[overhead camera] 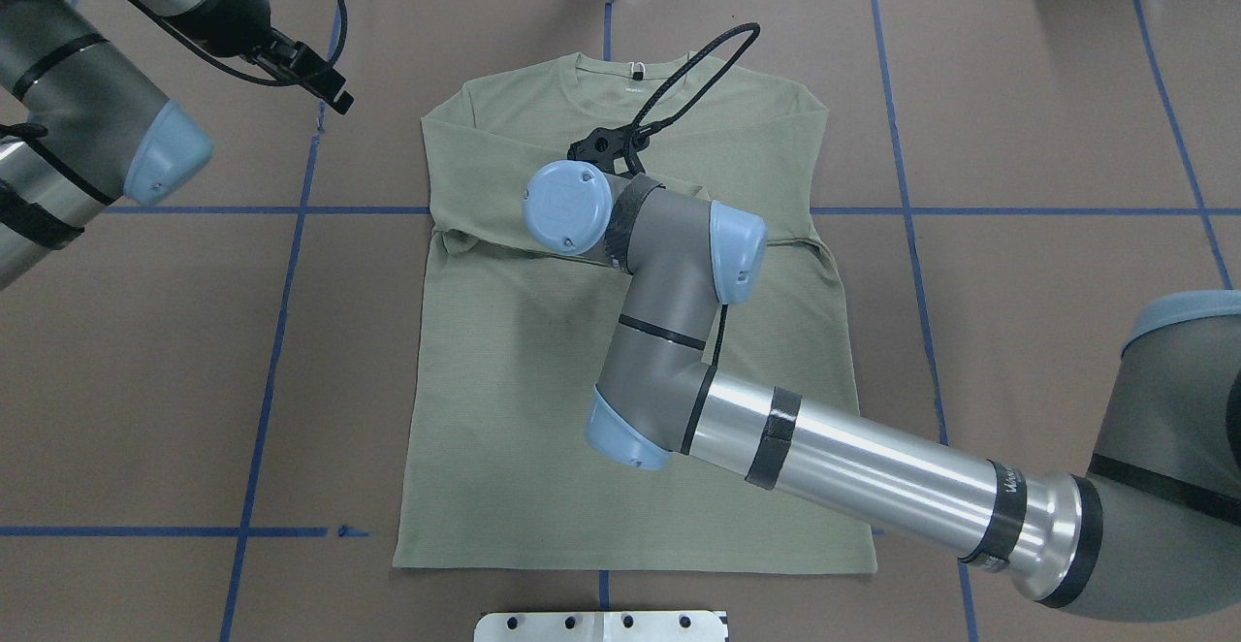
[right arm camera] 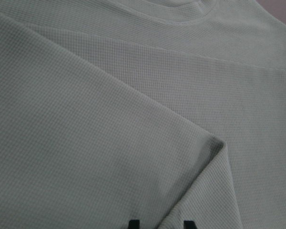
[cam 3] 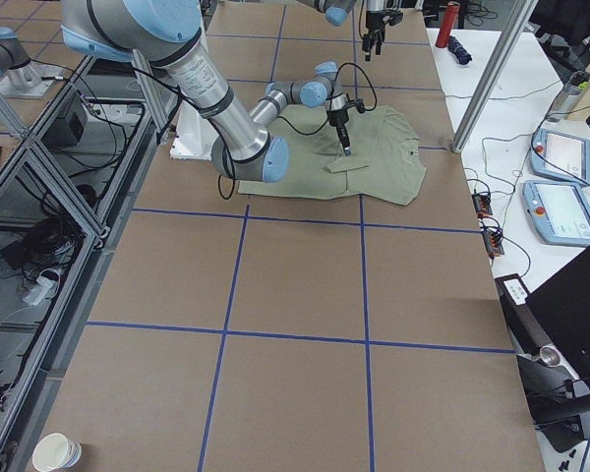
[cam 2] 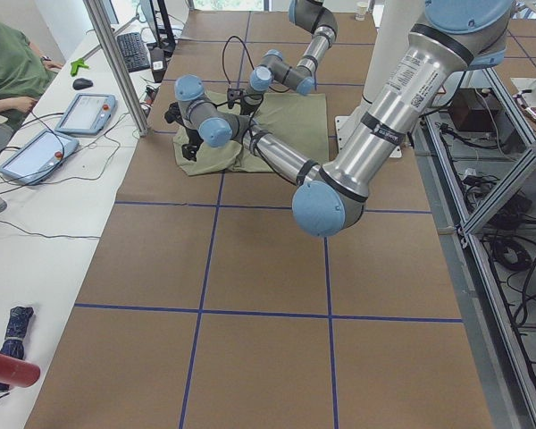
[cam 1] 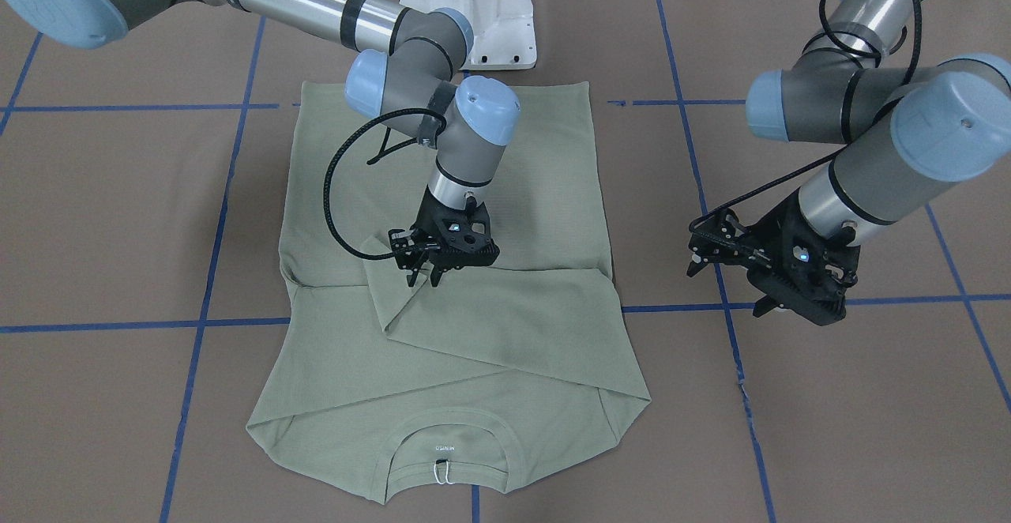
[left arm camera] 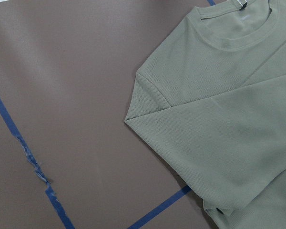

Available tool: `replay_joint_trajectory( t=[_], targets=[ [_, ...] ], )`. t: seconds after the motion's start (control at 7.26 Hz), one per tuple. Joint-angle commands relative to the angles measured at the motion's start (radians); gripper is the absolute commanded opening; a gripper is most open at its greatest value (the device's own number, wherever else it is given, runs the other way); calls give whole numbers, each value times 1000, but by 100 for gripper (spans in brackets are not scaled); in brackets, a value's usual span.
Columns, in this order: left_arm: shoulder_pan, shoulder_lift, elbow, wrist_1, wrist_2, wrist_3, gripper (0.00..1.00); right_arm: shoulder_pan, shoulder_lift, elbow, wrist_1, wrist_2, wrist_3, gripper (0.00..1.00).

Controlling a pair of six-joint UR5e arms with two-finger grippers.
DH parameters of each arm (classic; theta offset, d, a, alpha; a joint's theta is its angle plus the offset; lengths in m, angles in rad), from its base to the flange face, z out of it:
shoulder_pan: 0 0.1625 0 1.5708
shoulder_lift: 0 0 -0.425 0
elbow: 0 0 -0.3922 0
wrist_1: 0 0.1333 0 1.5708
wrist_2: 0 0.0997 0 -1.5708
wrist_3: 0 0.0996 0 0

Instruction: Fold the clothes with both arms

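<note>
The pale sage-green shirt (cam 1: pixel 490 333) lies flat on the brown table, collar (cam 1: pixel 446 448) away from the robot's base, both sleeves folded across the chest. My right gripper (cam 1: pixel 422 276) hangs just over the end of the upper folded sleeve at the shirt's middle. The right wrist view shows its fingertips (right arm camera: pixel 133 224) apart above the sleeve's edge (right arm camera: pixel 214 143), holding nothing. My left gripper (cam 1: pixel 727 290) hovers over bare table beside the shirt's shoulder, fingers apart and empty. The left wrist view shows that shoulder and collar (left arm camera: pixel 219 95). In the overhead view the right arm (overhead camera: pixel 669 332) covers the shirt's chest (overhead camera: pixel 504 380).
The white pedestal base (cam 1: pixel 490 9) stands at the shirt's hem side. Blue tape lines (cam 1: pixel 205 317) grid the table. A desk with tablets (cam 2: pixel 85 112) and a seated person (cam 2: pixel 9 71) lies beyond the collar side. A paper cup (cam 3: pixel 59 452) sits at a far corner.
</note>
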Motion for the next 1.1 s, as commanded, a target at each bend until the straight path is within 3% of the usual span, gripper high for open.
replay_joint_trajectory(
  t=[0.0, 0.14, 0.41, 0.69, 0.96],
  targets=[
    [0, 0, 2, 0, 0, 1, 100, -2, -7, 5, -3, -6, -5, 12],
    [0, 0, 2, 0, 0, 1, 100, -2, -10, 5, -4, -11, -5, 0],
    [0, 0, 0, 0, 0, 1, 100, 25, -36, 44, -7, -8, -37, 0],
    [0, -2, -3, 0, 0, -3, 100, 76, -201, 234, -9, -2, -184, 0],
    [0, -2, -14, 0, 0, -5, 100, 122, -259, 267, -1, -3, -313, 0]
  ],
)
